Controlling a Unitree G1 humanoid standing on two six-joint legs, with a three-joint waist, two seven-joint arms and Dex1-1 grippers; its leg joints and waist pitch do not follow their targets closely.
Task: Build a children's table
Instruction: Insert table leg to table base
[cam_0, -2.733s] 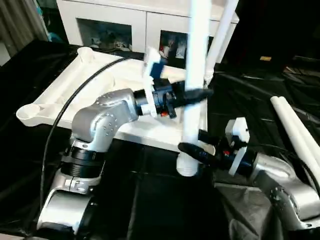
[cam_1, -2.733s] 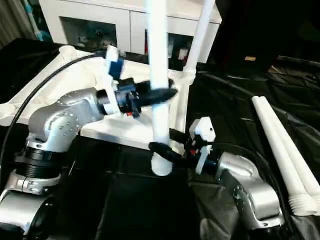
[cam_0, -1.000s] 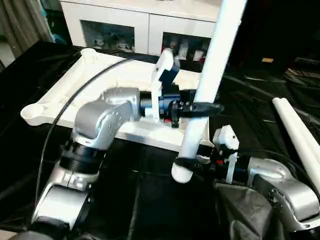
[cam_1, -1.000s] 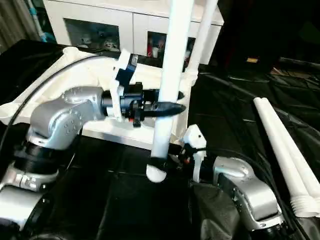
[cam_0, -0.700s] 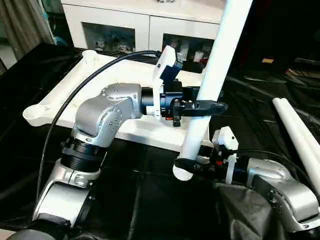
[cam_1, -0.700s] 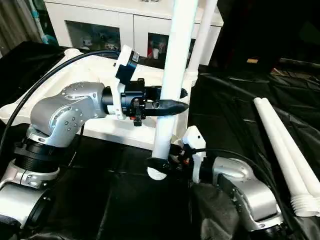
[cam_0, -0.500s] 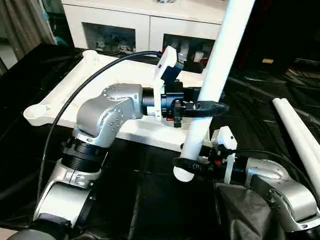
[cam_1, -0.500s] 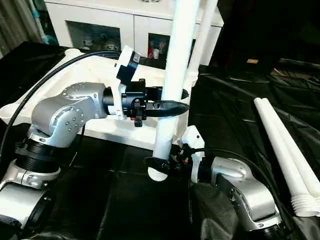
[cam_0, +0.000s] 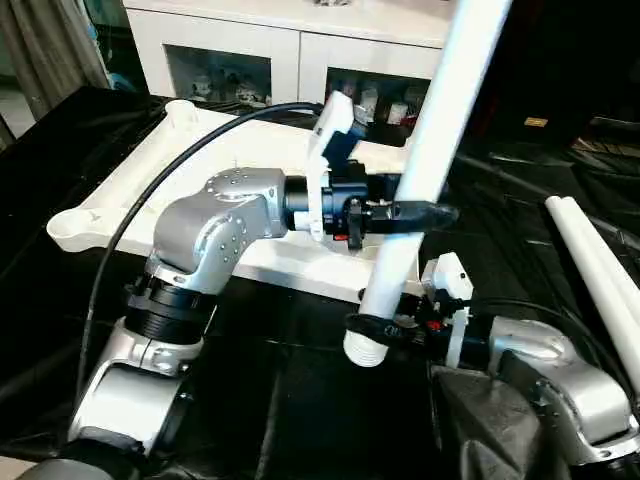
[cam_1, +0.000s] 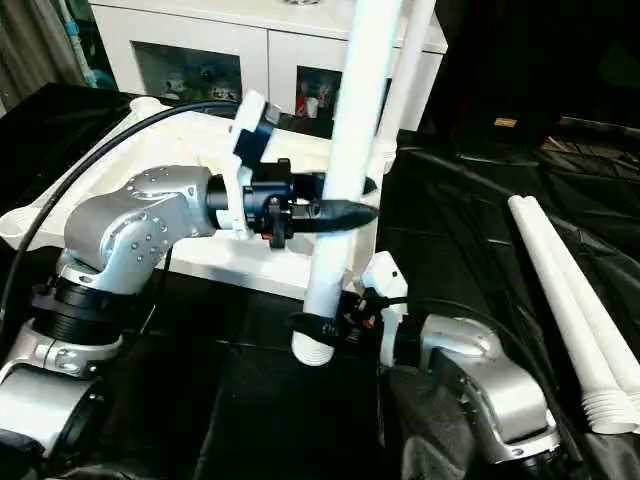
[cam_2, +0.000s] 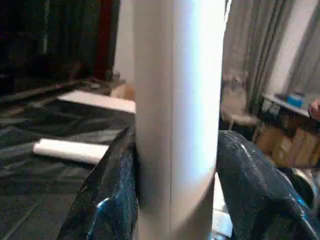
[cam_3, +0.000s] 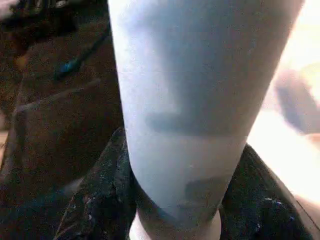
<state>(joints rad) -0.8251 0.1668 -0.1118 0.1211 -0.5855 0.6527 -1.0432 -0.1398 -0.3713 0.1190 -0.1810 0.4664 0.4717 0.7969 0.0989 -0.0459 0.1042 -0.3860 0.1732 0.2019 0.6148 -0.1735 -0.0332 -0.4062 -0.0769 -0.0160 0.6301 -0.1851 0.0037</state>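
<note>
So I've got one white leg (cam_0: 430, 160) nearly upright, top leaning toward 1 o'clock. The flipped tabletop (cam_0: 150, 170) sits right behind it, two spare legs (cam_0: 590, 260) at 3 o'clock. Left end effector (cam_0: 415, 212) clamps it mid-shaft, right end effector (cam_0: 375, 328) grips the bottom end.

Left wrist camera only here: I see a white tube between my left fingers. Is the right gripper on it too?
Observer: Yes, the right gripper clasps the same table leg near its lower end, below the left gripper.
Operator: Where is that lower end relative to the tabletop?
Observer: It hangs over the black sheet, just off the upturned tabletop's near edge, not in a socket.
Operator: Any leg fitted already?
Observer: One fitted leg stands at the far right corner.
</note>
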